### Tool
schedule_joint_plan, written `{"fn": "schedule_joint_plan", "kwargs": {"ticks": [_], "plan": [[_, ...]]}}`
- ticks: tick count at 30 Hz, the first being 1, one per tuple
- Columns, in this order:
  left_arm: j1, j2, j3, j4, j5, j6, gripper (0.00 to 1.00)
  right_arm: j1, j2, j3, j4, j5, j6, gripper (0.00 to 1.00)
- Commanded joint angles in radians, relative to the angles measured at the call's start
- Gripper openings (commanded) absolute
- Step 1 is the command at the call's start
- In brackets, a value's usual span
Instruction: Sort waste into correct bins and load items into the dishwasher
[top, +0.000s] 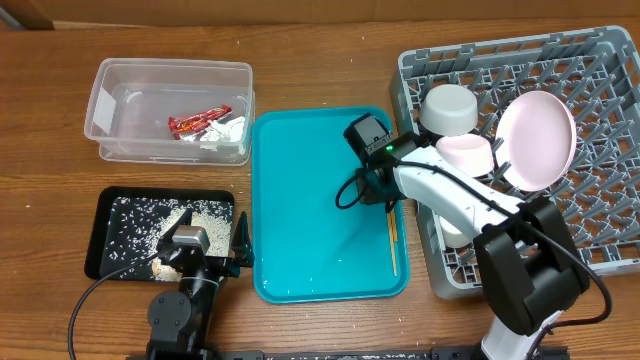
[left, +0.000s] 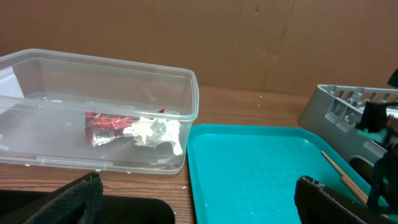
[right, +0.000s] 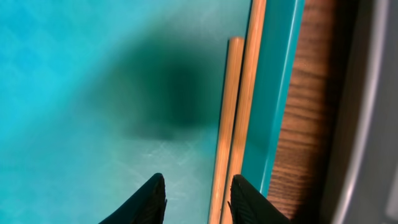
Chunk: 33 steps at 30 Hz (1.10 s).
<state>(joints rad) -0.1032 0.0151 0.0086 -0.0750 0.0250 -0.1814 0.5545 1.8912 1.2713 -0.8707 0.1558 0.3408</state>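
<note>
Now, right gripper (right: 199, 202): jaws parted a little (not wide) and closed on nothing, hanging over the teal tray (right: 93, 93).
Chopsticks (right: 239, 112): both lie flat on the tray floor, side by side and touching. They run straight ahead from the gap between the right jaws, closer to one fingertip (right: 249, 202) than the other. One stick stops short of its partner.
Tray wall: just beyond the chopsticks on that same side of the right jaws. Past it comes a strip of wooden table (right: 305, 124).
Left gripper (left: 205, 208): jaws spread wide with nothing between them.
Clear tub (left: 124, 68): ahead of the left jaws and off to their left side. It holds the red wrapper (left: 106, 127) with the white tissue (left: 155, 132) touching it.
Black tray (top: 120, 200): beneath and beside the left jaws, strewn with rice scraps (top: 140, 230).
Dish rack (top: 600, 60): to the right of the right jaws, past the tray's edge. It holds the plate (top: 537, 138) on edge and three bowls (top: 447, 108).
</note>
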Motion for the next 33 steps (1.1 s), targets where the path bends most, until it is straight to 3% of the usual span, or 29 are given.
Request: {"fn": "schedule_joint_plan", "kwargs": {"ticks": [1, 5, 9, 11, 22, 25, 26, 27, 33], "plan": [[-0.004, -0.01, -0.004, -0.002, -0.002, -0.006, 1.0, 0.0, 0.039, -0.028, 0.01, 0.0, 0.011, 0.37], [-0.004, -0.01, -0.004, -0.002, -0.002, -0.006, 1.0, 0.0, 0.068, -0.053, 0.031, -0.027, 0.011, 0.34], [-0.004, -0.01, -0.004, -0.002, -0.002, -0.006, 1.0, 0.001, 0.067, -0.056, 0.032, -0.083, -0.001, 0.18], [-0.004, -0.01, -0.004, -0.002, -0.002, -0.006, 1.0, 0.001, 0.067, -0.056, 0.026, -0.091, -0.001, 0.15], [-0.004, -0.01, -0.004, -0.002, -0.002, -0.006, 1.0, 0.022, -0.026, -0.029, -0.021, -0.079, -0.005, 0.17], [-0.004, -0.01, -0.004, -0.002, -0.002, -0.006, 1.0, 0.035, -0.065, -0.029, -0.029, -0.08, -0.005, 0.27], [-0.004, -0.01, -0.004, -0.002, -0.002, -0.006, 1.0, 0.039, -0.067, -0.029, -0.031, -0.08, -0.005, 0.41], [-0.004, -0.01, -0.004, -0.002, -0.002, -0.006, 1.0, 0.039, -0.066, -0.031, -0.032, -0.08, -0.005, 0.43], [-0.004, -0.01, -0.004, -0.002, -0.002, -0.006, 1.0, 0.039, -0.065, -0.067, 0.013, -0.08, -0.005, 0.26]]}}
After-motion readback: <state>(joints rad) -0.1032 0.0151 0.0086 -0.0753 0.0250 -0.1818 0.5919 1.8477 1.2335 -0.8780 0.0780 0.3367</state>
